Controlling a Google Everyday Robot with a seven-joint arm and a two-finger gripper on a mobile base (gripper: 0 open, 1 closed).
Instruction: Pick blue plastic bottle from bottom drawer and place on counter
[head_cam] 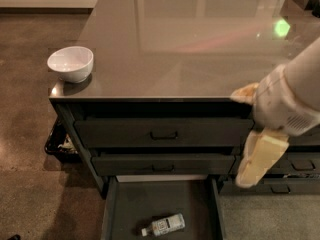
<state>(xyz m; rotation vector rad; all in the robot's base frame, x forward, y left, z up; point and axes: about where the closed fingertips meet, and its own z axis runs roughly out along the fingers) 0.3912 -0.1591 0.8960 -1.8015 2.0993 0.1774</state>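
The blue plastic bottle (163, 225) lies on its side in the open bottom drawer (120, 204), white cap pointing left, near the drawer's front. The counter (190, 44) is a glossy dark top above the drawers. My gripper (240, 138) hangs at the right, in front of the counter's front edge and the upper drawers, well above and to the right of the bottle. Its two cream fingers (260, 156) are spread apart and hold nothing.
A white bowl (70, 63) sits at the counter's left front corner. Two shut handled drawers (162, 133) are above the open one. Narrower drawers (295, 164) stand to the right. A dark basket (59, 143) sits on the floor left of the cabinet.
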